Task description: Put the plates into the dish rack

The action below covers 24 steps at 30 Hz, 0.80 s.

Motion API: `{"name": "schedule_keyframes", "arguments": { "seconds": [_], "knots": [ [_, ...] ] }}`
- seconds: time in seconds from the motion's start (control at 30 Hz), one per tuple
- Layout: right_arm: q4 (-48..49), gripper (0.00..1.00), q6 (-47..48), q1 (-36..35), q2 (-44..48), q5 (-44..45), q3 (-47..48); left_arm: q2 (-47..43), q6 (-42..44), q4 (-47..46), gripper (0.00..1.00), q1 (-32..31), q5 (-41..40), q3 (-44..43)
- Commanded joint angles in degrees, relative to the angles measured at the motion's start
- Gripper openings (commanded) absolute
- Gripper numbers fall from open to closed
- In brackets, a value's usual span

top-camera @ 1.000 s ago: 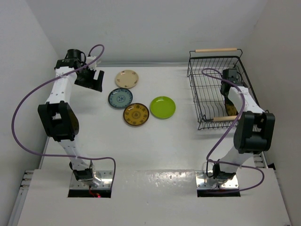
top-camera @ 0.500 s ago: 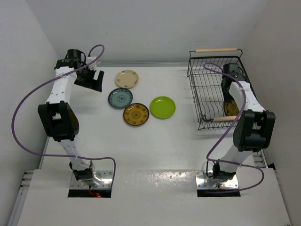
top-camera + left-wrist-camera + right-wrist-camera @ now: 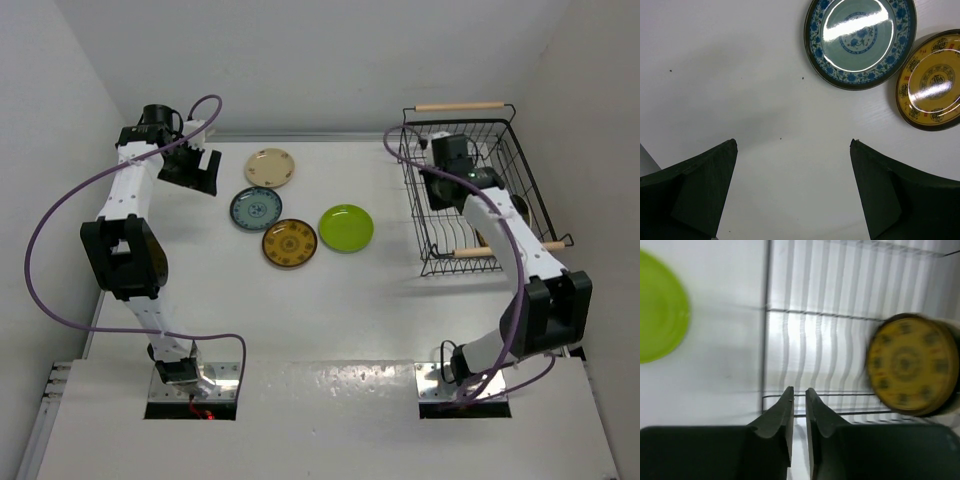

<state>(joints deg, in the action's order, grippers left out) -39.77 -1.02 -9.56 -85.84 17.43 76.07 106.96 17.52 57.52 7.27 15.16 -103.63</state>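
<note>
Four plates lie on the white table: beige (image 3: 270, 167), blue patterned (image 3: 256, 208), brown-and-yellow (image 3: 290, 243) and lime green (image 3: 346, 228). The black wire dish rack (image 3: 470, 130) stands at the right. In the right wrist view another brown-and-yellow plate (image 3: 910, 365) sits inside the dish rack (image 3: 766, 290). My right gripper (image 3: 438, 192) hovers over the rack's left side. Its jaws (image 3: 799, 390) stand a narrow slit apart with nothing between them. My left gripper (image 3: 190, 165) hangs wide open (image 3: 792, 142) above bare table, left of the blue plate (image 3: 860, 40).
The lime green plate (image 3: 660, 315) lies just outside the rack's left wall. White walls close in the table on the left, back and right. A wooden handle (image 3: 460, 105) tops the rack's far end and another (image 3: 475, 251) its near end.
My right arm has swung from the rack's near right corner to its left side, leaving the brown-and-yellow plate inside. Its jaws opened, then narrowed again. The left arm has not moved.
</note>
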Motion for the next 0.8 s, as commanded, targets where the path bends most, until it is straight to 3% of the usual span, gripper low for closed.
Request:
{"name": "schedule_keyframes", "arguments": {
  "seconds": [0.0,0.13,0.47,0.67,0.77],
  "knots": [
    [2.5,0.13,-8.6,-2.1,-1.9,-4.9,-3.7,-1.7,0.3,-0.1,0.99,0.6,0.1,-0.9],
    [0.0,0.04,-14.7,-3.2,-5.0,-3.5,-3.3,-3.0,0.9,0.5,0.99,0.6,-1.8,-0.3],
    [6.3,0.02,-22.3,-5.4,-7.0,-9.6,-4.3,-3.0,0.9,0.5,0.99,0.6,-1.3,0.2],
    [2.5,0.02,-17.5,-5.5,-6.2,-2.2,-1.5,-2.5,0.9,0.5,0.99,0.6,-1.8,1.9],
    [1.4,0.09,-15.8,-5.3,-4.2,2.3,1.1,-1.2,0.9,0.5,0.99,0.6,-2.3,3.0]
  ]
}}
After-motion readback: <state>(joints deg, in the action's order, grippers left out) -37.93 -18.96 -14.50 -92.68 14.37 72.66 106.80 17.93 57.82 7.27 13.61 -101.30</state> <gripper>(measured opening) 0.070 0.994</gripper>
